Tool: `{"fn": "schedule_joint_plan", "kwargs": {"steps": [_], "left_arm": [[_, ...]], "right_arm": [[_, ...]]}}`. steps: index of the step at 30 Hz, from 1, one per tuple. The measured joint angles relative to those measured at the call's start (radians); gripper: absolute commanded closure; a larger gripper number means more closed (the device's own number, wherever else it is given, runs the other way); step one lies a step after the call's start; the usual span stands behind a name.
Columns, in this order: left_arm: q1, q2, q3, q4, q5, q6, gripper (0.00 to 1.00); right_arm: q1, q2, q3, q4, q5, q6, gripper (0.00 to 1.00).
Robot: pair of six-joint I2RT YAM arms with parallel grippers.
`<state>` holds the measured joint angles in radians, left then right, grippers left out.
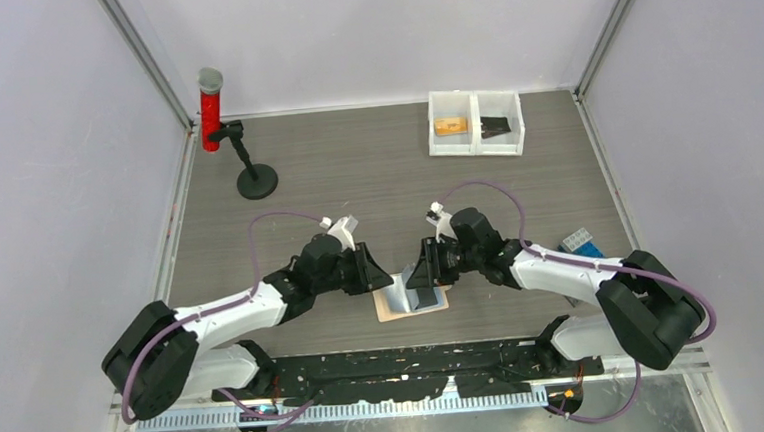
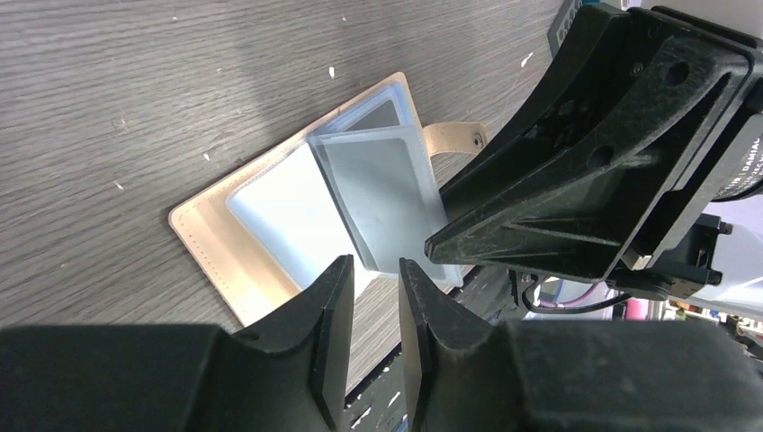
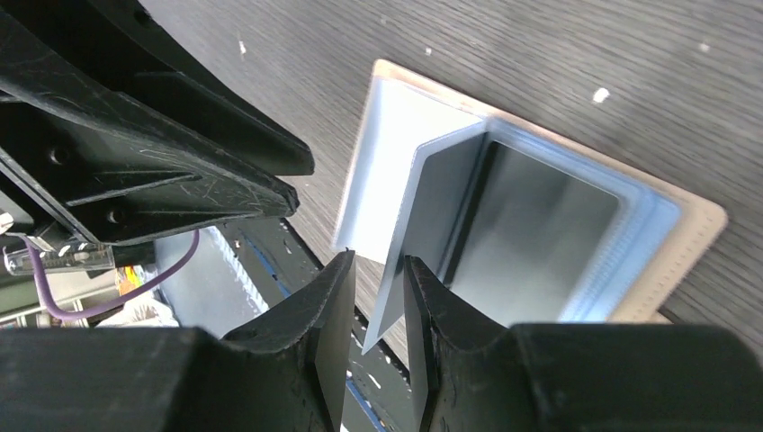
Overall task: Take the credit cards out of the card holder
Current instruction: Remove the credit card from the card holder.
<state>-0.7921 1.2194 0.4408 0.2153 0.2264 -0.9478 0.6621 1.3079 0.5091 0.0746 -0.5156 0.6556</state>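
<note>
The tan card holder (image 1: 392, 313) lies open on the table near the front edge, between both grippers. In the left wrist view its tan cover (image 2: 216, 243) and grey-blue pockets (image 2: 387, 193) show, with the snap tab (image 2: 454, 137) at the far side. My left gripper (image 2: 376, 270) hovers just over its near edge, jaws a narrow gap apart and empty. My right gripper (image 3: 380, 265) has its jaws a little apart around the raised edge of a glossy pocket leaf (image 3: 423, 207), which leans on one finger. A dark credit card (image 3: 531, 234) sits in the pocket behind it.
A white two-compartment bin (image 1: 477, 140) stands at the back right, holding an orange-tan block (image 1: 450, 126) and dark flat pieces (image 1: 496, 125). A red cylinder (image 1: 211, 108) and a black stand (image 1: 256, 179) are at the back left. A blue object (image 1: 582, 243) lies at the right.
</note>
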Motion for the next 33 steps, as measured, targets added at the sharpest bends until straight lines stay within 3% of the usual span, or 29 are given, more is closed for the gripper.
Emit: {"fn": "schedule_joint_plan", "kwargs": {"steps": [11,24,33], "left_arm": [[0.0,-0.066,0.021,-0.125,-0.029,0.04,0.71],[0.0,-0.066,0.029,-0.138,-0.028,0.04,0.71],[0.0,-0.034,0.062,-0.138,-0.005,0.046,0.75]], "right_arm": [[0.031,0.026,0.04,0.014,-0.001,0.009,0.66],[0.045,0.074,0.04,0.089,-0.047,0.05,0.59],[0.048,0.073,0.04,0.11,-0.051,0.046,0.6]]}}
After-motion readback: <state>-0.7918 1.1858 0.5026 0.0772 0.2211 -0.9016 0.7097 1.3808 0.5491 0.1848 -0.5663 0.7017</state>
